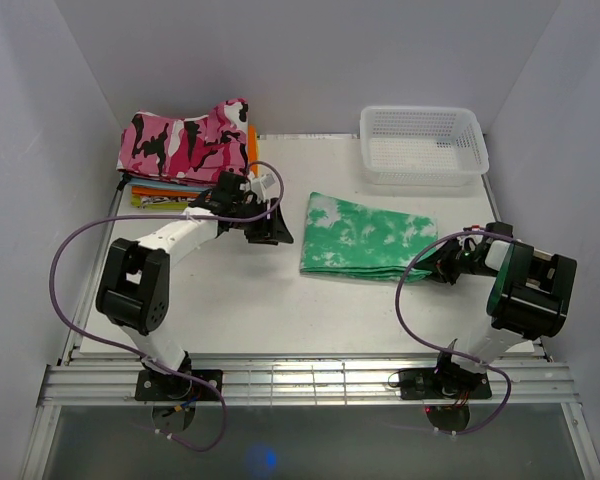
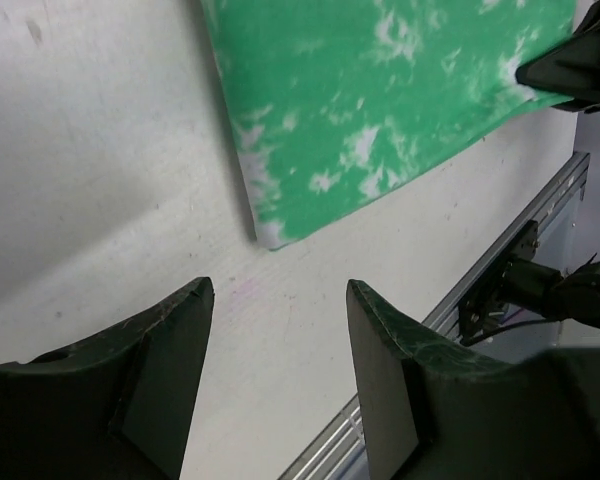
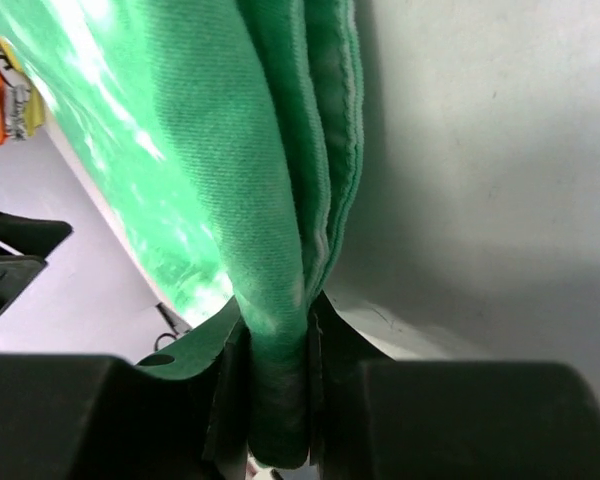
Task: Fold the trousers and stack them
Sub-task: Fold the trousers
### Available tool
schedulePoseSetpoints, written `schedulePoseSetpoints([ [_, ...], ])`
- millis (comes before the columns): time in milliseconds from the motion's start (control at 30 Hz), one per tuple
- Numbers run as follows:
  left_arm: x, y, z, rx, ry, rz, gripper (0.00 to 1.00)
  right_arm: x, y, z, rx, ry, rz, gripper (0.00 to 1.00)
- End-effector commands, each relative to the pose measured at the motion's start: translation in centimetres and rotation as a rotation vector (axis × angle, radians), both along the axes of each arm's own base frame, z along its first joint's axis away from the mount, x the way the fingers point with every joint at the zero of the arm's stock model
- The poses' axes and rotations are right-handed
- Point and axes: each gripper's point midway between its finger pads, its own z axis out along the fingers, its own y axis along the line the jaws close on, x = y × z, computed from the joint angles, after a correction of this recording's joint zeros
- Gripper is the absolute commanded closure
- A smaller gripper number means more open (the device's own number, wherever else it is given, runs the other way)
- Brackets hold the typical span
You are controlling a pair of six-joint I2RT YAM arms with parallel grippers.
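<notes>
White matte table (image 1: pixel 240 300) beneath left gripper (image 1: pixel 270 230) and right gripper (image 1: pixel 432 264). Pale grey back wall (image 1: pixel 310 50) beyond both; left wall (image 1: pixel 30 150), right wall (image 1: pixel 570 100) outboard of each. Aluminium rail (image 1: pixel 310 380) behind them, along near table edge. Diffuse light.

Cloth of the trousers (image 3: pixel 210 180): woven, matt, with a fine diagonal grain up close; stitched seam edges, soft folded layers. The table (image 1: pixel 240 290): smooth white top, matt, a few faint scuffs. The left gripper (image 2: pixel 280 300): fingers (image 2: pixel 170 360) of dark hard plastic, dull sheen, scratched along the edges. The basket (image 1: pixel 420 176): white plastic, perforated mesh walls, slight gloss. The camouflage garment (image 1: pixel 185 140): matt cloth. The front rail (image 1: pixel 310 380): ribbed bare metal, satin finish.
</notes>
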Motion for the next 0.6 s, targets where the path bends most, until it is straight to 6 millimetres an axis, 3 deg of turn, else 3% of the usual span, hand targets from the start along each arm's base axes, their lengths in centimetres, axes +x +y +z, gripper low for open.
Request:
schedulePoseSetpoints([
  [0, -3.0, -0.3, -2.3, -0.019, 0.173, 0.037, 0.34, -1.4, -0.2, -0.4, -0.103, -0.001, 0.025, 0.92],
  [67, -3.5, -0.4, -3.2, -0.038, 0.219, 0.058, 0.33, -1.5, 0.0, -0.4, -0.127, -0.014, 0.029, 0.92],
  [367, -1.8, -2.5, -6.4, -0.144, 0.331, 0.133, 0.29, -2.3, 0.0, -1.1, -0.165, 0.009, 0.029, 0.92],
  [567, -2.1, -3.2, -7.7, -0.152, 0.381, 0.173, 0.29, -3.2, -0.2, -1.5, -0.188, 0.062, 0.026, 0.63],
])
